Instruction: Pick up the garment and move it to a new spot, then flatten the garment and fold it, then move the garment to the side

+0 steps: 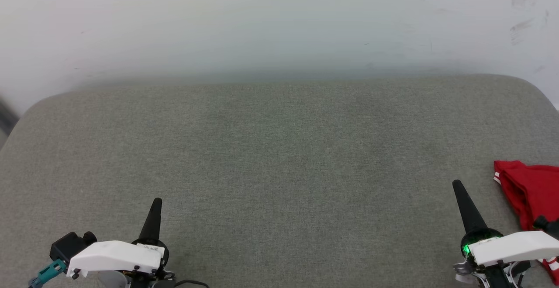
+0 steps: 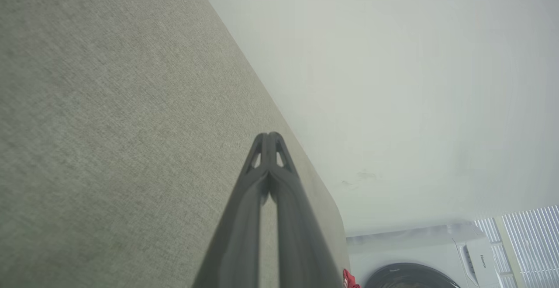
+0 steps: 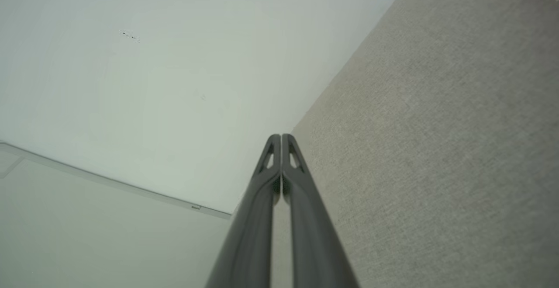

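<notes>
While garment (image 1: 530, 189) lies bunched at cushion (image 1: 279, 170) edge, left gripper (image 1: 156, 202), right gripper (image 1: 457, 184) closed, empty

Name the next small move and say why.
Probably open the jaws of the right gripper and swing it right toward the garment. It and the left gripper are shut and hold nothing, and the red garment lies bunched on the grey surface just right of it, not yet grasped.

red garment (image 1: 530, 192) with white-striped trim, bunched in heap at far right edge of grey surface (image 1: 279, 170)
</notes>
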{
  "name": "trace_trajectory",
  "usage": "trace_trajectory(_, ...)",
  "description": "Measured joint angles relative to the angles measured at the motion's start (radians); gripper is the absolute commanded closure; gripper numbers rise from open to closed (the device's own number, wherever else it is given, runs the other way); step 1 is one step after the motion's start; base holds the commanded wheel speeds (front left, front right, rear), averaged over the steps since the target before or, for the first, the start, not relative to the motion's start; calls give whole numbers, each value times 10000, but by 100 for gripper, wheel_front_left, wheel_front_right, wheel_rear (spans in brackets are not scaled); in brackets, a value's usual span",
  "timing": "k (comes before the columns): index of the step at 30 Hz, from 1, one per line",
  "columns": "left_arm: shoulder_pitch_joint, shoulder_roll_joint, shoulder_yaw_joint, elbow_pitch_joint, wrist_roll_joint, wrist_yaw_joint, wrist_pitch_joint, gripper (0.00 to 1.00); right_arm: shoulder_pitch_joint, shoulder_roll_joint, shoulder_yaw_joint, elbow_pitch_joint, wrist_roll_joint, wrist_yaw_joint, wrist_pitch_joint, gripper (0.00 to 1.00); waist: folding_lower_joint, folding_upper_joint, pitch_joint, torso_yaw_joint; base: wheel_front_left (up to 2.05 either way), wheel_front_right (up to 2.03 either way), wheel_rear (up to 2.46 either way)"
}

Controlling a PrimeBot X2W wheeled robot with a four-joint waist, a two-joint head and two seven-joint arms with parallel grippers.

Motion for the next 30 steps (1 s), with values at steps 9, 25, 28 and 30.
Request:
trace_trajectory(9,-94,-173,249,86,-698,-198,221,100,-113,2,-79,140,926,0,65,100,0,0,23,47,0,0,0)
trace_trajectory(25,-278,-412,690,209,-1795,-495,608,100,-311,6,-201,382,2397,0,176,100,0,0,63,130,0,0,0)
trace_trajectory(28,-305,-466,765,232,-1990,-550,656,100,-333,8,-222,424,2665,0,190,100,0,0,70,146,0,0,0)
trace_trajectory(30,-325,-497,809,245,-2105,-575,725,100,-386,8,-240,456,2832,0,211,100,0,0,75,156,0,0,0)
